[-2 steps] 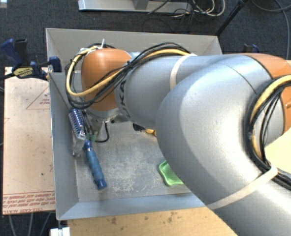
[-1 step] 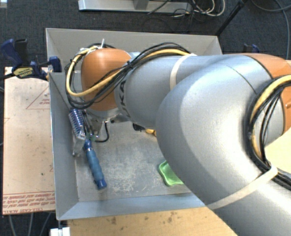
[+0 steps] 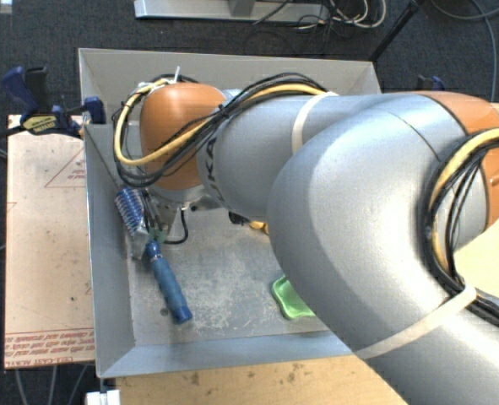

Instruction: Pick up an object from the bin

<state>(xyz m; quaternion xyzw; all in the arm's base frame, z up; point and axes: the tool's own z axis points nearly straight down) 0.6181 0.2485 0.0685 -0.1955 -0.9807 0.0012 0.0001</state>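
A blue-handled brush point(image 3: 166, 287) lies along the bin's left side, its bristled head point(image 3: 130, 208) against the left wall and its handle running toward the front. My gripper point(image 3: 163, 220) hangs under the arm's wrist right beside the brush head, low over the bin floor, just above where the head meets the handle. Whether it touches the brush is hidden by the wrist. A light green flat piece point(image 3: 292, 299) lies near the front wall, partly under the arm.
The arm reaches in from the right and covers the bin's middle, back and right. A small yellow and black thing point(image 3: 254, 224) peeks out beneath it. Bare grey floor shows between the brush and the green piece.
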